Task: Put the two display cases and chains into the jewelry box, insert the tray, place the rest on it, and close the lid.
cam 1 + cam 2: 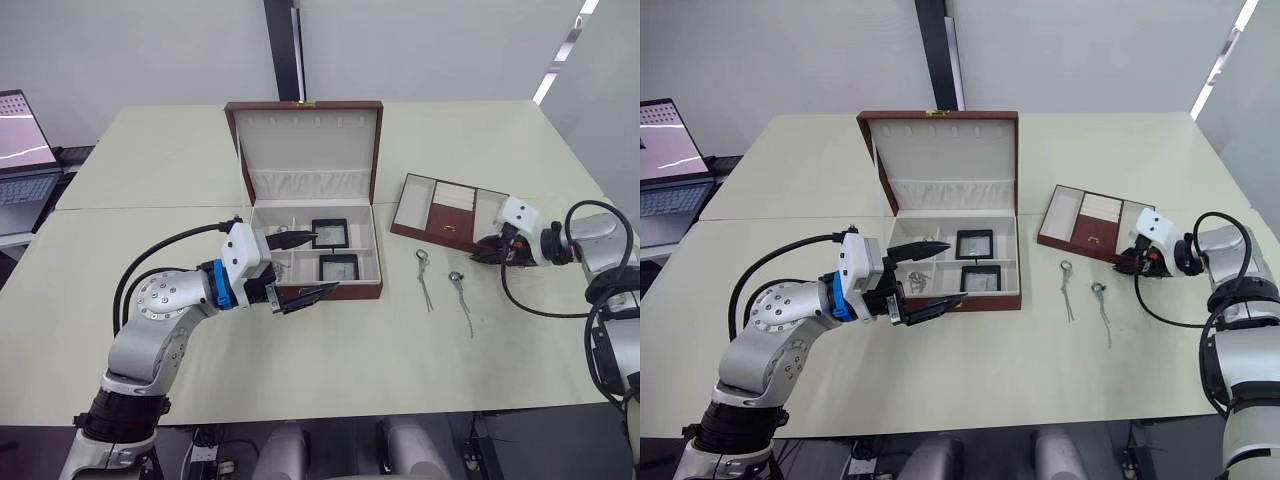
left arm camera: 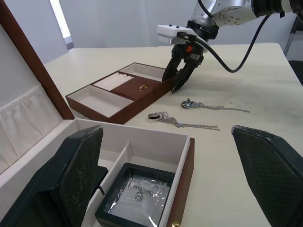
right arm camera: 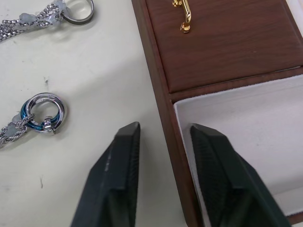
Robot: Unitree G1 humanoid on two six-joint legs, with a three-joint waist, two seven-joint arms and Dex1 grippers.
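We see the left claw (image 1: 296,268) spread wide and empty, hovering at the front-left corner of the jewelry box (image 1: 366,290); one finger lies over the box interior, the other over its front wall. The right claw (image 3: 163,177) stands slightly parted, gripping nothing; its 2 fingers straddle the near wall of the tray (image 3: 222,56), one over the tabletop (image 1: 330,350), the other over a cream end compartment.

The box sits centrally on the tabletop, long axis running left to right, with the lid (image 1: 310,145) raised upright at the rear, its cream lining facing us. The 2 display cases (image 1: 330,233) (image 1: 338,267) lie flat in the right-hand compartments, one behind the other, windows upward. A small silver item in the left compartments is too small for us to identify.

The tray rests to the box's right, its long axis slightly skewed, the far end angled toward the robot. The 2 chains (image 1: 425,277) (image 1: 463,298) lie in front of the tray, side by side, ring clasps pointing away from the robot and lengths trailing toward it.
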